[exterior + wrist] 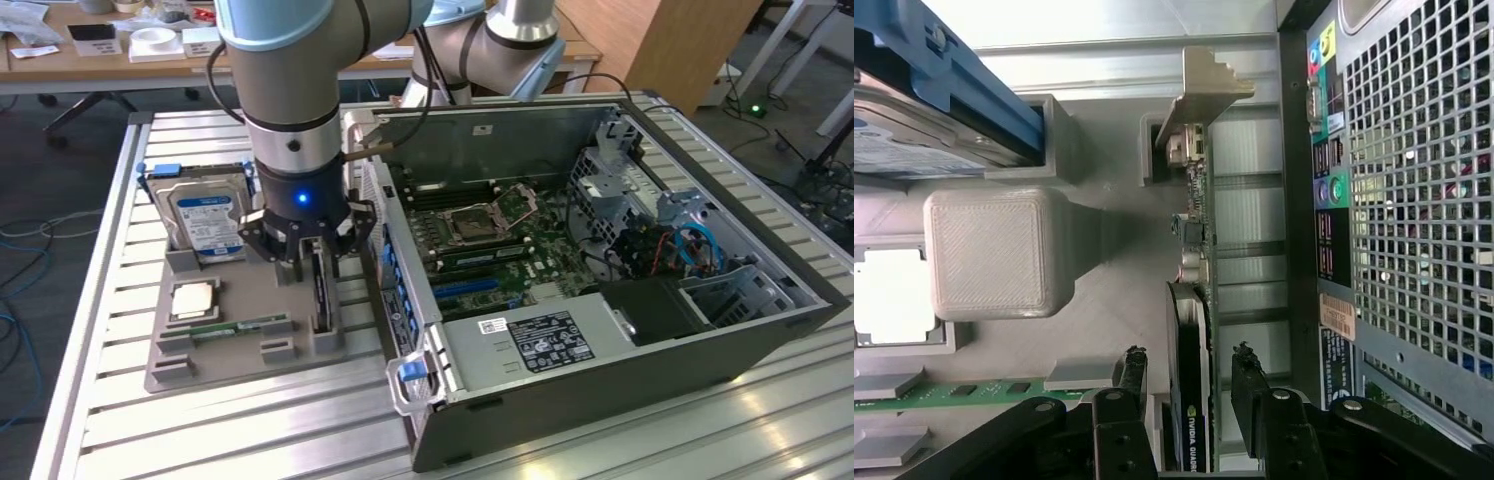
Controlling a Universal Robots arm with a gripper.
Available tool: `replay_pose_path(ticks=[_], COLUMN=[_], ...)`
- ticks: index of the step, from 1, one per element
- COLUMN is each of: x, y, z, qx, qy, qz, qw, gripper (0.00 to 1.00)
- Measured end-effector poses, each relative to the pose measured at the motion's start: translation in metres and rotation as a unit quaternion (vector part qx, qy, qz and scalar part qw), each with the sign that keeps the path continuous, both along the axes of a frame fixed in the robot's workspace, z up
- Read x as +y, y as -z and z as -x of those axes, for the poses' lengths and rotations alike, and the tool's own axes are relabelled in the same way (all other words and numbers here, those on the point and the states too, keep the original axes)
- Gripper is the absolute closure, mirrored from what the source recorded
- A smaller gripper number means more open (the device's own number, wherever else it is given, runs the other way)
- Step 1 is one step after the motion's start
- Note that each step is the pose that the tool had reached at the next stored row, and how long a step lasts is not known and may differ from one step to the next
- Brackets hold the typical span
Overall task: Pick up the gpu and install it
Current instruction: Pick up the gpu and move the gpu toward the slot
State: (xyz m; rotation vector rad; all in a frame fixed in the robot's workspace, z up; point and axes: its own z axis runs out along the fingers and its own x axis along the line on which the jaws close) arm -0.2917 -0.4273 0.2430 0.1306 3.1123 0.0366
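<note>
The end effector (1189, 352) stands part open, straddling the thin dark gpu card with silver bracket (1194, 250) and gripping nothing. The card sits on edge in the grey plastic tray (200, 372), beside the open black computer case (641, 330). Pickup and installation are both outstanding.

The bracket (1206, 85) of the gpu (1190, 400) is silvery metal, the holder (994, 250) matt textured grey plastic.

Bright, even light glares off the slatted table (747, 420) and washes the processor (884, 295) white, while the gpu (1189, 400) sits dark amid soft shadows.
</note>
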Motion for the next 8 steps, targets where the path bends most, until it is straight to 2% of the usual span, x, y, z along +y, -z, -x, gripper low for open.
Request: replay_pose_path(ticks=[2,8], x=[0.0003,0.0025], y=[0.0004,0.0007], z=[0.0000,0.0000], qx=[0.0000,0.0000], qy=[0.000,0.000], qz=[0.0009,0.0014], qw=[1.0000,1.0000], gripper=[0.53,0.53])
